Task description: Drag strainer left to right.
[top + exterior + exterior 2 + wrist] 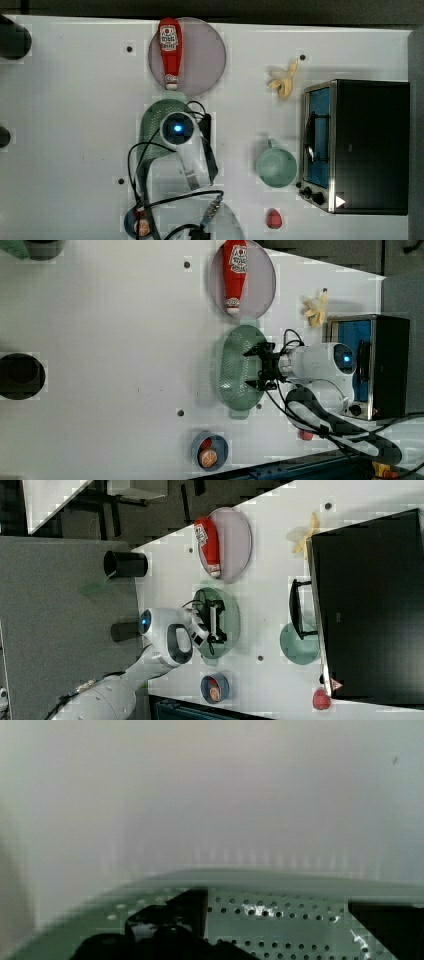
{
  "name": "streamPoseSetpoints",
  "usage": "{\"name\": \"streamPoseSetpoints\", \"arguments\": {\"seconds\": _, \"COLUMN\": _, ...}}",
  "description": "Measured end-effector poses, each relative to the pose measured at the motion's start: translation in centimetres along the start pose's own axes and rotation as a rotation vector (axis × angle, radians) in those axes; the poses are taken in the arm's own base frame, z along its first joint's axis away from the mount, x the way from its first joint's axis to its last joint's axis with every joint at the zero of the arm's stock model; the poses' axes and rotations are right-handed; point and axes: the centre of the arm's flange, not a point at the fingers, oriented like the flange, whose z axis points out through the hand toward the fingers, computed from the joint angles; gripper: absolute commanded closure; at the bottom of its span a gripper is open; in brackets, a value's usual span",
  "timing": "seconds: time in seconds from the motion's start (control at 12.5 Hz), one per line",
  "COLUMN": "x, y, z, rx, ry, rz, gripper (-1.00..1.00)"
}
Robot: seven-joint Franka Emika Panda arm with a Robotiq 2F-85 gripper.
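Gripper (255, 370) sat spread open inside the strainer (231, 371), pinching nothing. Strainer looked light, stiff, slippery plastic; likely best hooked at the top view's right rim.

In the top view, the strainer (150, 127) is placed just below the plate (205, 55), on which the ketchup bottle (170, 52) is laid. The mug (276, 167) is set to the top view's right of the strainer, beside the toaster oven (370, 145), with the banana peel (284, 80) above it.
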Motion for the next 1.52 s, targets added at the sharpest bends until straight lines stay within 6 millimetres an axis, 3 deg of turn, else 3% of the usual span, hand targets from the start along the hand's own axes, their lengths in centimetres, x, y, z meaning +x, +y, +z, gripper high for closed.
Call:
{"name": "streamPoseSetpoints", "arguments": {"seconds": 0.4, "x": 4.4, "y": -0.7, "z": -0.3, "rx": -0.009, "ry": 0.017, "rz": 0.016, "gripper": -1.00}}
{"name": "streamPoseSetpoints", "arguments": {"seconds": 0.64, "x": 8.6, "y": -1.7, "z": -0.6, "rx": 0.021, "ry": 0.020, "rz": 0.072, "gripper": -1.00}}
{"name": "streamPoseSetpoints", "arguments": {"seconds": 0.96, "x": 13.7, "y": -1.5, "z": -0.5, "rx": 0.038, "ry": 0.054, "rz": 0.021, "gripper": -1.00}}
{"name": "streamPoseSetpoints", "arguments": {"seconds": 1.2, "x": 15.2, "y": -1.3, "z": -0.2, "rx": 0.028, "ry": 0.064, "rz": -0.008, "gripper": -1.00}}
{"name": "streamPoseSetpoints", "arguments": {"seconds": 1.52, "x": 15.4, "y": -1.2, "z": -1.1, "rx": 0.041, "ry": 0.078, "rz": -0.099, "gripper": -1.00}}
